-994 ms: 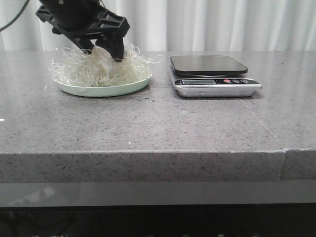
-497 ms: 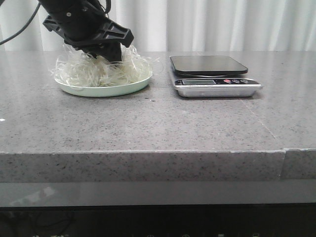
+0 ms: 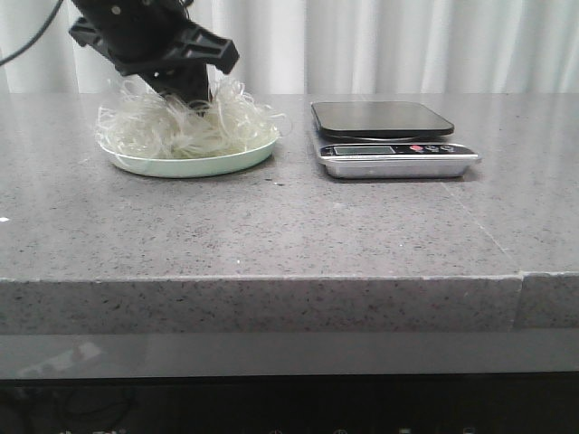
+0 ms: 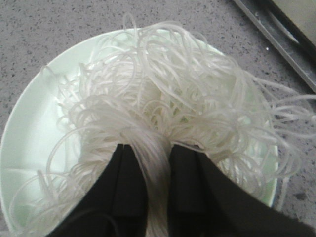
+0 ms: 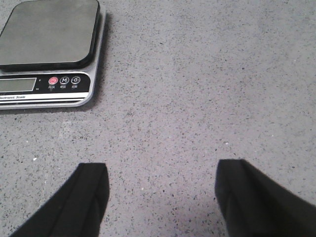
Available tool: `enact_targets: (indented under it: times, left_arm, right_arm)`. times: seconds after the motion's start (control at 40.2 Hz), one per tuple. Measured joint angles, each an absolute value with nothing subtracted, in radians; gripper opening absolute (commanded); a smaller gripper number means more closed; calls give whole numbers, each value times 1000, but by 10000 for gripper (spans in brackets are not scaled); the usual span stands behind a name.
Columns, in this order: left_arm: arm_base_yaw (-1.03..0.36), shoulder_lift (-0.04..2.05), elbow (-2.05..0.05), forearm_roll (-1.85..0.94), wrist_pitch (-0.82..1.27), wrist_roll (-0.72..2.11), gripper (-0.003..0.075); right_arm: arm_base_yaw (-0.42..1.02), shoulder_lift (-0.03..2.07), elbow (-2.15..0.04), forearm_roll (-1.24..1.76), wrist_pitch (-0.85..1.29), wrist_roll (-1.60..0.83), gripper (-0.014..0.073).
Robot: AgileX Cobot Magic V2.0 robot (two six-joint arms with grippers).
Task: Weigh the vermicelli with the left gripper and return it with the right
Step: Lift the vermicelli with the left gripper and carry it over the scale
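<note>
The vermicelli is a fluffy whitish tangle on a pale green plate at the table's far left. My left gripper is above the plate and shut on a bunch of strands. In the left wrist view the black fingers pinch a thick strand bundle of vermicelli, with the gripper over the plate. The scale stands right of the plate. My right gripper is open and empty over bare table near the scale; it is out of the front view.
The grey speckled stone table has a front edge close to the camera. A white curtain hangs behind. The scale's display and buttons face the front.
My left gripper has closed on the vermicelli and risen slightly; the tangle is pulled up into a taller heap. The scale has not moved.
</note>
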State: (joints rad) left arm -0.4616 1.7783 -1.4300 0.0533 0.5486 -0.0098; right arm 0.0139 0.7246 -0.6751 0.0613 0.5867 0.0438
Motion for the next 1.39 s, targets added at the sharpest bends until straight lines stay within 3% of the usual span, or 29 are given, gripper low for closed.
enact_targets:
  times: [0.497,0.994,1.292,1.392]
  left_arm:
    - [-524,1732,-1729,53,648,-10,160]
    - [-678,2071,-2100,53,648,-10,160]
    - [-682,2202,-2161,47,607,-10,161]
    - [-682,2214,-2162,42,610,-10,246]
  right_arm:
    - [14,726,-675,61,587,44,571]
    - [14,726,-675,61,587,44,571]
    - [14,726,-675,61,588,44,571]
    - [14,726,-675,61,588,44,571]
